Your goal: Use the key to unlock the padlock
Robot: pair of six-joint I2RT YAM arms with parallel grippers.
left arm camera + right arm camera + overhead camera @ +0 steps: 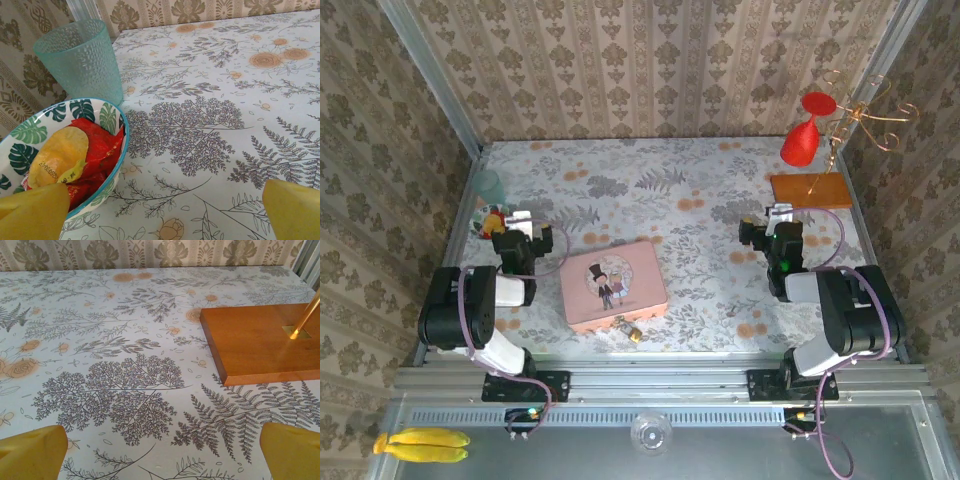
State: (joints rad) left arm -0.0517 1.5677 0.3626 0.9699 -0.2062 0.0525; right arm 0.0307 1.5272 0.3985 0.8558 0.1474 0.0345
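Observation:
The tiny brass padlock (634, 334) lies on the flowered table (700, 290), against the near edge of the pink tin (612, 285). A small silvery bit (620, 322) touches it; I cannot tell whether that is the key. My left gripper (517, 222) hovers left of the tin, well away from the padlock. In the left wrist view this gripper (165, 215) stands open, with tablecloth and the edge of a bowl between its yellow fingertips (35, 212). My right gripper (775, 216) is to the right of the tin. Seen from the right wrist, it (162, 455) is open over bare cloth.
A leaf-patterned bowl (123, 142) of red and yellow snack packets and a teal cup (82, 60) sit just ahead-left of the left gripper. A wooden stand base (260, 340) lies ahead-right of the right gripper, with a red glass (802, 140) hanging above it. Walls enclose three sides.

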